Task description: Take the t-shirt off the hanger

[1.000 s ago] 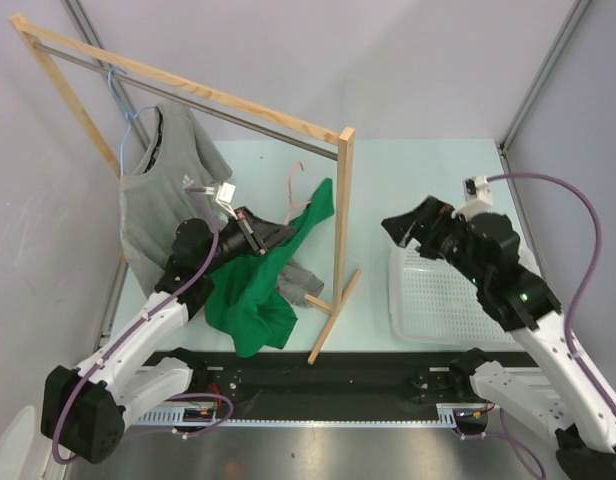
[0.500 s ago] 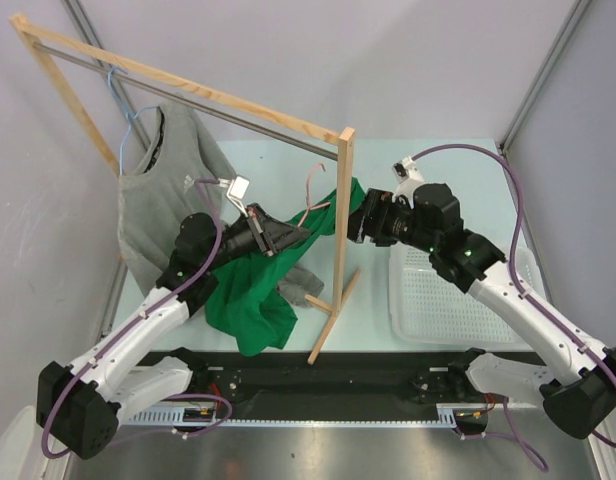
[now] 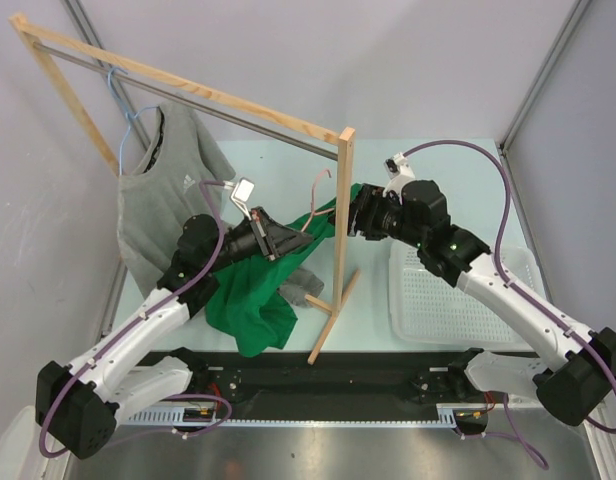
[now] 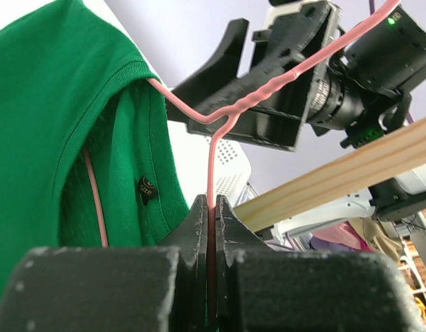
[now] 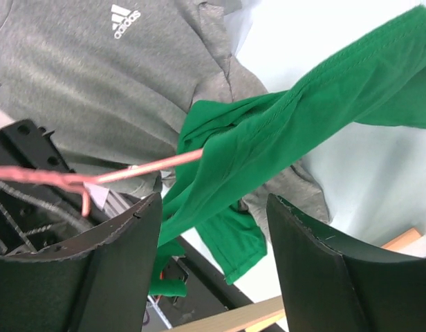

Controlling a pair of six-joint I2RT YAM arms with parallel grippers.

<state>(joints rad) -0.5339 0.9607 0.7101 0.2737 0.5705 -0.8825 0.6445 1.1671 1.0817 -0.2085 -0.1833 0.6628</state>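
A green t-shirt (image 3: 250, 300) hangs from a pink wire hanger (image 3: 310, 205) and trails onto the table. My left gripper (image 3: 273, 240) is shut on one arm of the hanger, holding it raised; the shirt's collar (image 4: 130, 138) still hangs on the wire. My right gripper (image 3: 350, 215) is open beside the rack post, at the shirt's upper shoulder. In the right wrist view the green fabric (image 5: 268, 131) and the pink wire (image 5: 130, 169) lie beyond the spread fingers (image 5: 116, 277), and nothing is gripped.
A wooden rack (image 3: 340, 230) stands between the arms, its post right next to the right gripper. A grey t-shirt (image 3: 153, 195) hangs from a blue hanger (image 3: 123, 120) on the rail. A white basket (image 3: 458, 300) sits at the right.
The right arm swung left from above the basket to the green shirt at the rack post, its jaws narrowing somewhat. The left gripper lifted the hanger slightly up and right.
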